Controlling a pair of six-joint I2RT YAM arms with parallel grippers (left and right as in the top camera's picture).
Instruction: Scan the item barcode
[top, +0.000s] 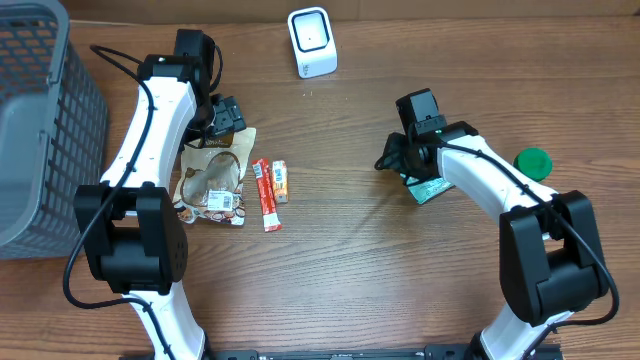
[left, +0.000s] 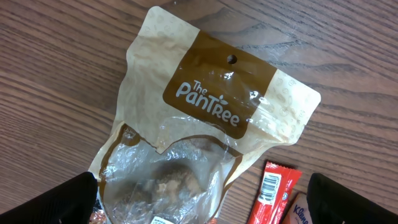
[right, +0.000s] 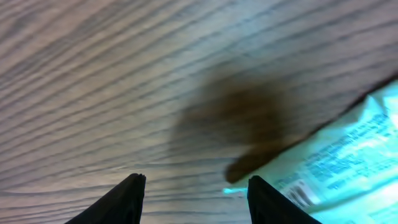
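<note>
Wood-grain table (top: 350, 290) runs 9 to 3 o'clock. Tan-and-brown plastic snack pouch (top: 211, 180) lies at 9 o'clock; left gripper (left: 202, 190) hangs over it, jaws spread wide, grasping nothing. White boxy barcode scanner (top: 311, 42) stands at 12 o'clock.

Likely item is the teal printed flat packet (top: 432, 190), lying on the table at 3 o'clock. Right gripper (right: 196, 183) is released, jaws partly apart with only bare wood between them. The packet sits outside the jaws, at the gripper's 4 o'clock, just beside one finger.

Judgement: this is the grasp step. The gripper needs to shift toward 4 o'clock, straddle a packet edge, and pinch clear of the barcode so the code can face the scanner.
</note>
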